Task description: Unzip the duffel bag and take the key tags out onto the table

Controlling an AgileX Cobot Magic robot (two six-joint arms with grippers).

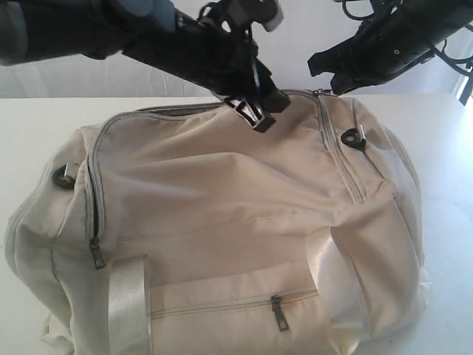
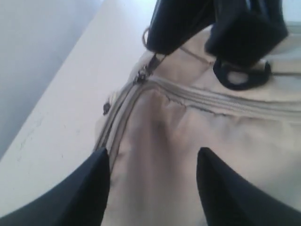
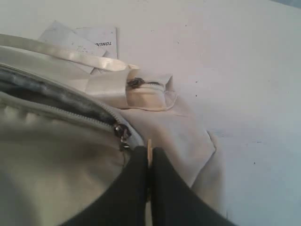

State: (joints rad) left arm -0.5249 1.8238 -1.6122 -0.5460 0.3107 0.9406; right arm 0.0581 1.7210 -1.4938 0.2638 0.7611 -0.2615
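Observation:
The cream duffel bag [image 1: 236, 214] lies on the white table [image 1: 29, 126]. Its top zipper is partly open, showing grey lining [image 3: 47, 94]. Over the bag's top, my left gripper [image 1: 255, 115] stands open by the top zipper, holding nothing. At the bag's far end my right gripper [image 1: 329, 78] is shut on the zipper pull [image 2: 149, 63], with a thin tan strip pinched between its fingers [image 3: 149, 153] beside the slider [image 3: 123, 133]. The key tags are hidden.
A black D-ring [image 2: 241, 77] sits near the right gripper. A shiny webbing handle [image 3: 70, 54] and white paper labels [image 3: 80, 37] lie on the table behind the bag. The left side zipper is open; the right side zipper and a front pocket zipper [image 1: 277, 310] are closed.

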